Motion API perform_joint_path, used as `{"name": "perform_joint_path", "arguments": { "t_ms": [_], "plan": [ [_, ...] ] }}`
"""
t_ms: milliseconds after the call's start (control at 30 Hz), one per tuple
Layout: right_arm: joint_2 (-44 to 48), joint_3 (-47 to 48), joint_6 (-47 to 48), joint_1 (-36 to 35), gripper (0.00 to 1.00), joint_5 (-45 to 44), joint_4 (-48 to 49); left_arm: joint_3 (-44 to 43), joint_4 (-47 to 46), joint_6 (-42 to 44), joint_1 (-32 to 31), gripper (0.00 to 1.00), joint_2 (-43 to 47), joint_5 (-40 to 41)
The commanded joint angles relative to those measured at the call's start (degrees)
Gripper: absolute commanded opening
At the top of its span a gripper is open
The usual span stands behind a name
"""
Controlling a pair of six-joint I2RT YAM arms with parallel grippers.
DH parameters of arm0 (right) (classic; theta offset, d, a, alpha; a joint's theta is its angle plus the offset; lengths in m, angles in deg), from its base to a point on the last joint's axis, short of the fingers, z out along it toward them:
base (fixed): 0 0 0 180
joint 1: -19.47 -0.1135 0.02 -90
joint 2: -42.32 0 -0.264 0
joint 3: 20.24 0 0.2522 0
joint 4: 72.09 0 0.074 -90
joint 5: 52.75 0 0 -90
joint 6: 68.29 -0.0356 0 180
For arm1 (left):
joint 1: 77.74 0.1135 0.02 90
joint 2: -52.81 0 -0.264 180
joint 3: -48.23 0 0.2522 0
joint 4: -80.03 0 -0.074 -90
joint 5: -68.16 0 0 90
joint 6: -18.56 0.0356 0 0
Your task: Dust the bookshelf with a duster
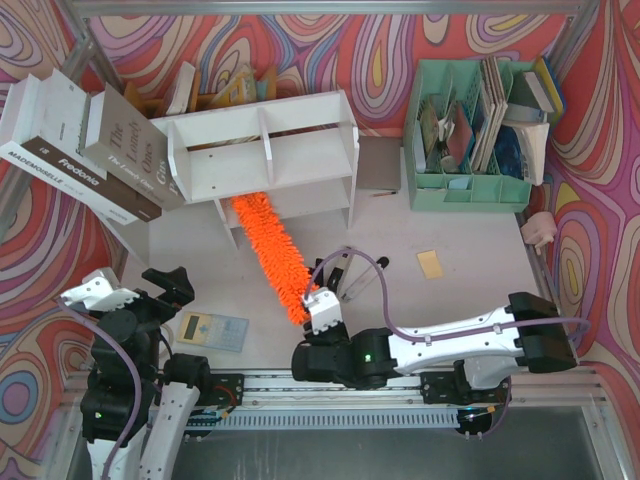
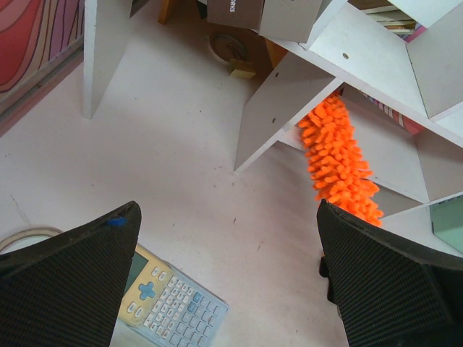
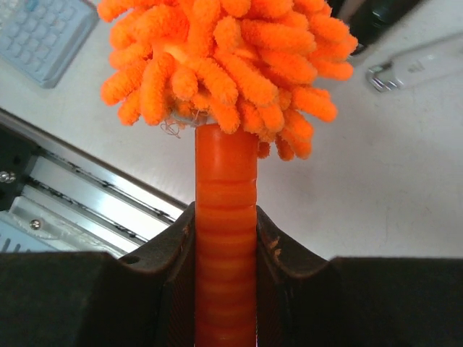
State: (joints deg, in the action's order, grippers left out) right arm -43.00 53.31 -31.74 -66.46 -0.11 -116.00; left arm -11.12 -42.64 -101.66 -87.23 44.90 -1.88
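Note:
The white bookshelf stands at the back centre of the table, with its lower tier showing in the left wrist view. The fluffy orange duster reaches from my right gripper up into the shelf's lower tier, its tip under the shelf board. In the right wrist view the ribbed orange handle is clamped between both jaws, with the fluffy head just beyond. My left gripper hangs open at the near left, above the table with nothing between its fingers.
A pale blue calculator lies by the left gripper. Large books lean at the back left. A mint-green file organiser stands at the back right. A yellow note, a marker pen and a pink object lie on the right.

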Motion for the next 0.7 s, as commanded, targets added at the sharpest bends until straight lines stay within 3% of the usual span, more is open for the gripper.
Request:
{"name": "perform_joint_path", "arguments": {
  "t_ms": [0,133,233,400,600,667],
  "plan": [
    [4.98,-1.63,-11.19,-0.29,0.0,-7.69,-12.16,0.49,-0.5,-0.19,-0.17,0.99,-0.36,-0.28],
    [7.23,-2.26,-26.29,-0.26,0.0,-10.33,-25.97,0.58,-0.6,-0.16,-0.18,0.99,-0.45,-0.37],
    [8.05,-2.78,-30.26,-0.29,0.0,-10.95,-30.61,0.58,-0.55,-0.15,-0.17,0.99,-0.48,-0.36],
    [7.38,-2.27,-21.28,-0.29,0.0,-9.87,-21.96,0.57,-0.53,-0.19,-0.22,0.99,-0.36,-0.26],
    [4.66,-2.06,-1.14,-0.37,0.0,-3.08,-1.79,0.49,-0.56,-0.19,-0.17,0.99,-0.36,-0.28],
    [3.5,-1.47,0.6,-0.74,0.0,-2.7,0.51,0.49,-0.51,-0.19,-0.17,0.98,-0.37,-0.28]
  ]
}}
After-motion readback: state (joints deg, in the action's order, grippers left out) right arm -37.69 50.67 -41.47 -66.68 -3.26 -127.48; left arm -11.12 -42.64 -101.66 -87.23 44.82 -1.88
